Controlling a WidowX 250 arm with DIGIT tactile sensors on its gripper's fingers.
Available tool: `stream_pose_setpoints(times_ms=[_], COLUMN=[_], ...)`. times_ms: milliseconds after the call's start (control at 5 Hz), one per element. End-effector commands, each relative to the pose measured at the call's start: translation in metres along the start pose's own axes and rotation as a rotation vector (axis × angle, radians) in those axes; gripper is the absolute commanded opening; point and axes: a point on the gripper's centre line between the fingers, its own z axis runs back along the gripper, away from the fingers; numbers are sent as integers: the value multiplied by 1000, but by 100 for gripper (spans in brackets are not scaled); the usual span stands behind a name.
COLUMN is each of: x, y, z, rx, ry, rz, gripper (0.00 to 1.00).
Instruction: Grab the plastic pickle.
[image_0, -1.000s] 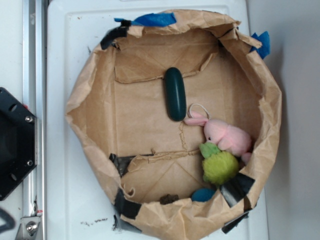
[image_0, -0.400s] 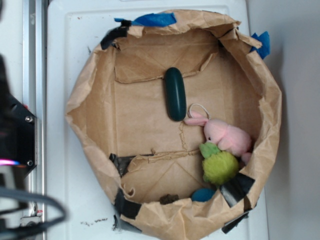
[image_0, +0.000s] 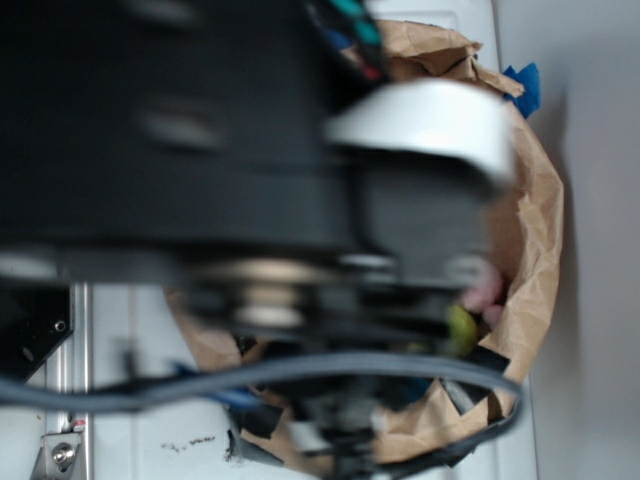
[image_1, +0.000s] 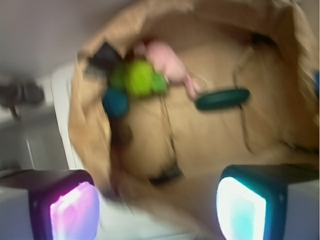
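Four toys lie in the brown paper bag (image_1: 280, 75): the plastic pickle (image_1: 222, 99) mid-floor, beside a pink plush bunny (image_1: 167, 62), green plush ball (image_1: 140, 77) and blue object (image_1: 116, 102). Fingers (image_1: 240, 205) spread apart, empty, above the bag's rim. No writing is legible.

plastic pickle (image_1: 222, 99): dark green, glossy
plush bunny (image_1: 167, 62): pink
plush ball (image_1: 140, 78): yellow-green
rounded object (image_1: 115, 102): blue-teal
paper bag (image_1: 210, 135): plain brown
worktop (image_0: 150, 420): white

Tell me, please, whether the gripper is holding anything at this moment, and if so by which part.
Nothing is held. In the wrist view the gripper is open and empty, and the plastic pickle lies untouched in the paper bin.
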Motion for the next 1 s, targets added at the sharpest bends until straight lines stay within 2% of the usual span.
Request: stream_pose_setpoints(times_ms=[0, 400, 600, 800], x=[28, 28, 11, 7], y=[-2, -2, 11, 16], z=[-8, -8, -34, -45], rx=[-57, -57, -47, -14], ry=[-19, -19, -76, -85], rz=[105, 105, 349, 591], gripper=[100, 100, 100, 100])
